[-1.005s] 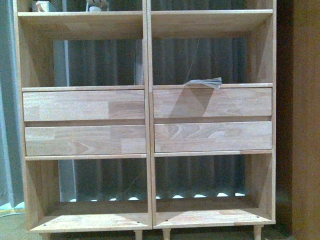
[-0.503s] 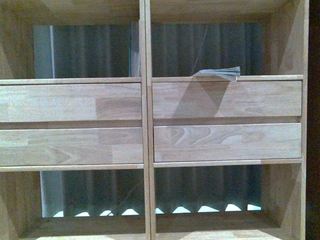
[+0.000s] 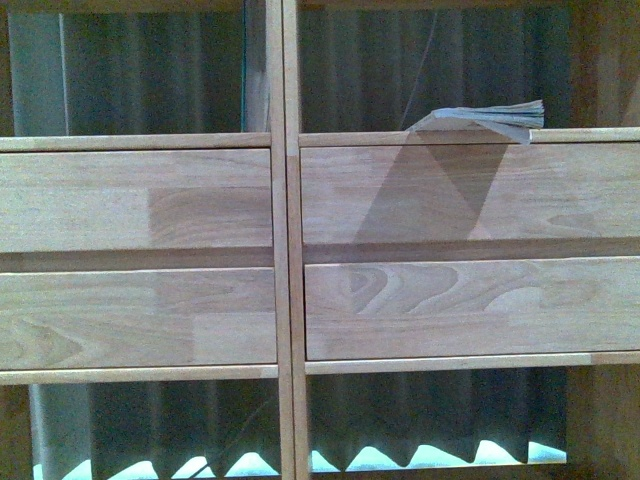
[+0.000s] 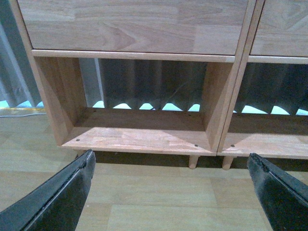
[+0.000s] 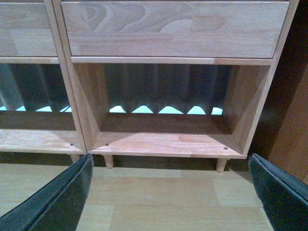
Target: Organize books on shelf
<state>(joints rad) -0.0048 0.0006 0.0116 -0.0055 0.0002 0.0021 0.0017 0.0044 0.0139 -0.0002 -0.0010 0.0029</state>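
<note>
Little looked done: one book (image 3: 480,118) lay flat (pages fanned) on the right ledge of the shelf (image 3: 284,250), above the drawers (image 3: 440,250), while the left gripper (image 4: 171,155) and right gripper (image 5: 171,156) hung spread wide and empty near the floor (image 4: 159,197)

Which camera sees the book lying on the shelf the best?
The front view. The book lies flat on the shelf, above the right-hand drawers, nothing blocking it. Both wrist views show only the shelf's bottom compartments and the floor, no book.
</note>
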